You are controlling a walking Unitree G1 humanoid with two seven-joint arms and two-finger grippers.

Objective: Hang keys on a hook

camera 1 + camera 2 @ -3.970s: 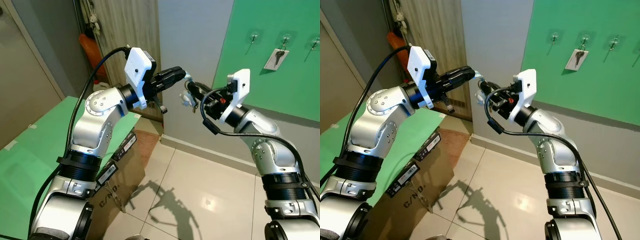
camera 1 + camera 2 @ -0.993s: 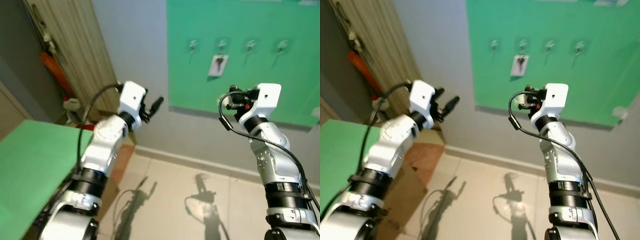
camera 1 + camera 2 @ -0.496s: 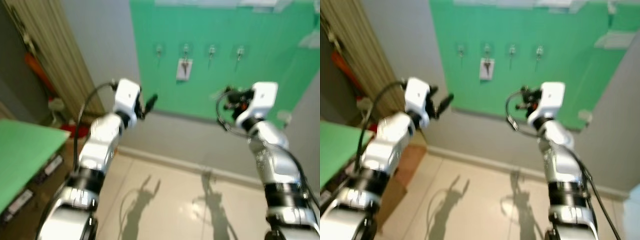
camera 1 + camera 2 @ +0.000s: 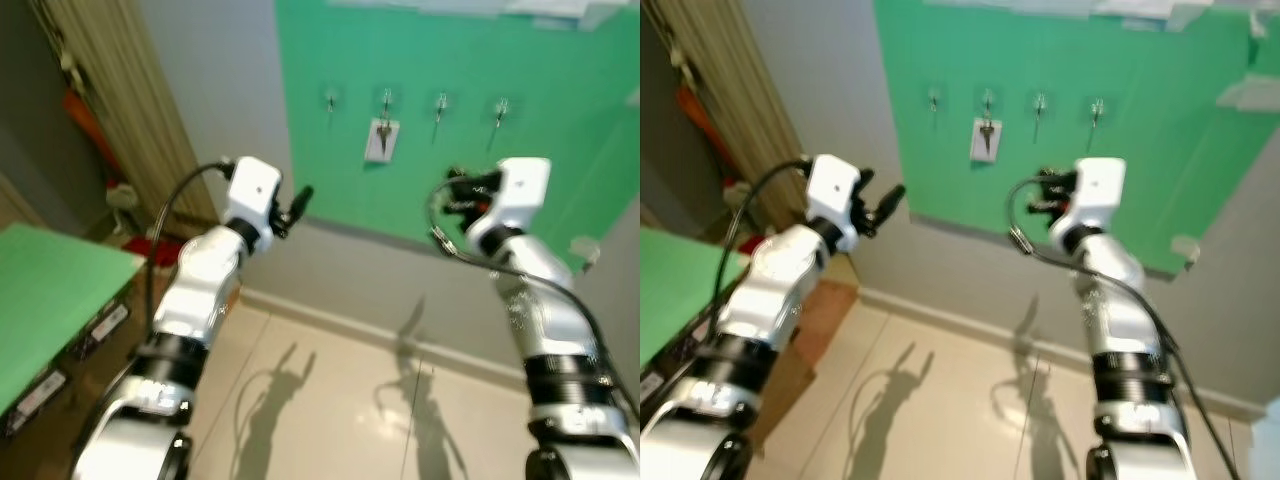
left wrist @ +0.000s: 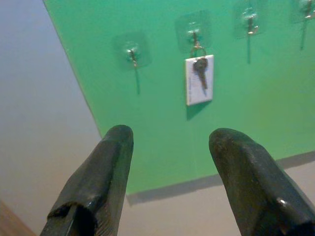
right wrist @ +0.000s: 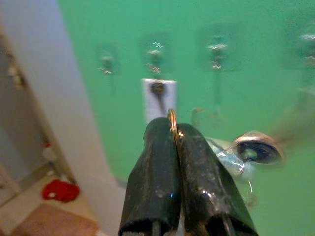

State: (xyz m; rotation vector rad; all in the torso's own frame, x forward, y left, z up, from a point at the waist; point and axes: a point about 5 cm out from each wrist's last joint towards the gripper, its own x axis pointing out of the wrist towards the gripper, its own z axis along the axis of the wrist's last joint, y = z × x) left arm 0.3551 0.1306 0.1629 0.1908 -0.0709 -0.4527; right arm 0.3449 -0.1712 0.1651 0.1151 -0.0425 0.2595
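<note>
Since the handover, right claw holds keys facing hooks.

Two silver metallic arms with rounded, glossy joint housings carry ribbed black rings low down near the elbows. Each wrist ends in a boxy white plastic camera housing, the left arm's and the right arm's. A thick black cable loops from each arm up to its wrist. The long fingers are matte black, rounded at the tips, with scuffed, slightly shiny surfaces.
</note>
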